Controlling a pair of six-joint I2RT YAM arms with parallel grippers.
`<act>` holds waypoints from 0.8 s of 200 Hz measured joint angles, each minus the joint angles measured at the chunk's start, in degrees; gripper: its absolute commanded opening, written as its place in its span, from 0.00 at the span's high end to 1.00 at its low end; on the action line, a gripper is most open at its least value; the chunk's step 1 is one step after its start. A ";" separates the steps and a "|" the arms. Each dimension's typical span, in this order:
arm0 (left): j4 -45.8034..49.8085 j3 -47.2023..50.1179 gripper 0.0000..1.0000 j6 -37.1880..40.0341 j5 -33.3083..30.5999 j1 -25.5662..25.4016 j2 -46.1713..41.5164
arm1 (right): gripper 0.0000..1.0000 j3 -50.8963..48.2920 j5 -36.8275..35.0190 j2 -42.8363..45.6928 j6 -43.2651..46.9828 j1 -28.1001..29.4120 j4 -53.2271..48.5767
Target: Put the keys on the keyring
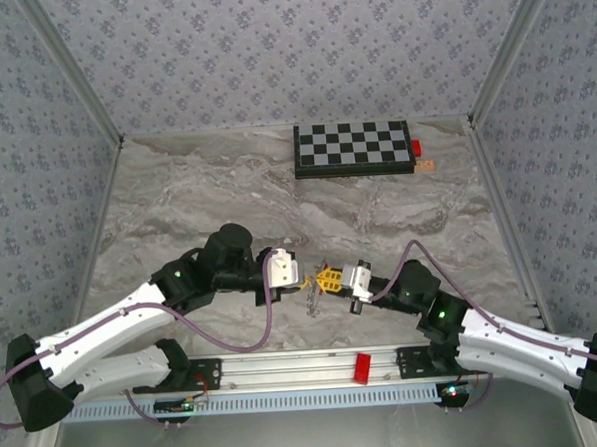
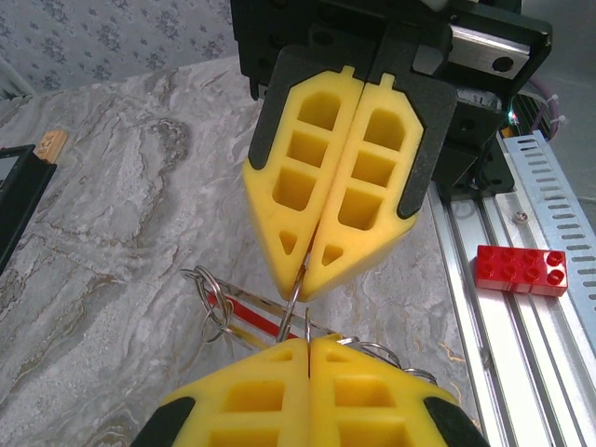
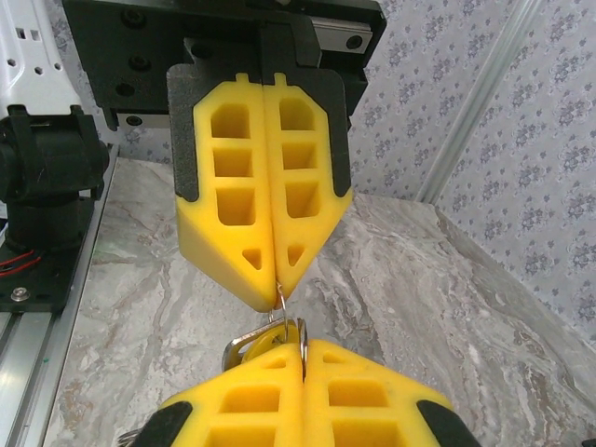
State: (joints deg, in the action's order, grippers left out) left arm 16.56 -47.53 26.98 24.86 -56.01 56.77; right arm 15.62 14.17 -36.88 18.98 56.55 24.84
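My two grippers meet tip to tip high over the table's near middle, the left gripper [image 1: 303,280] facing the right gripper [image 1: 333,280]. Both are shut. The keyring [image 2: 250,313], thin grey wire with a red section, hangs between them with small wire loops [image 2: 209,300] at its far end. The left gripper [image 2: 308,341] pinches an upright piece of thin wire. The right gripper [image 3: 303,346] also clamps a thin wire ring [image 3: 303,328]. A pale brass key [image 3: 258,346] shows just behind the right fingertips. Which wire belongs to which ring I cannot tell.
A black-and-white checkerboard [image 1: 355,148] lies at the back of the table, a small red block [image 1: 416,148] at its right end. A red brick [image 1: 363,367] sits on the rail [image 1: 286,365] between the arm bases. Patterned walls enclose the marble table [image 1: 198,209].
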 measured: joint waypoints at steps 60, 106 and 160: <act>0.00 0.00 1.00 0.00 0.00 0.00 0.02 | 1.00 0.00 -1.22 0.15 -0.61 -0.22 -0.02; 0.00 0.00 1.00 0.02 -0.02 0.00 0.02 | 1.00 0.00 -1.75 2.47 -1.53 -1.38 0.28; 0.11 0.00 1.00 0.24 0.00 0.00 0.70 | 1.00 -0.07 1.84 4.20 -1.53 -1.44 2.56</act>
State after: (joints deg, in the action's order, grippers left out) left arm 16.67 -47.53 27.22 24.86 -56.01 57.47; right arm 15.55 16.01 -32.69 17.45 55.11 27.40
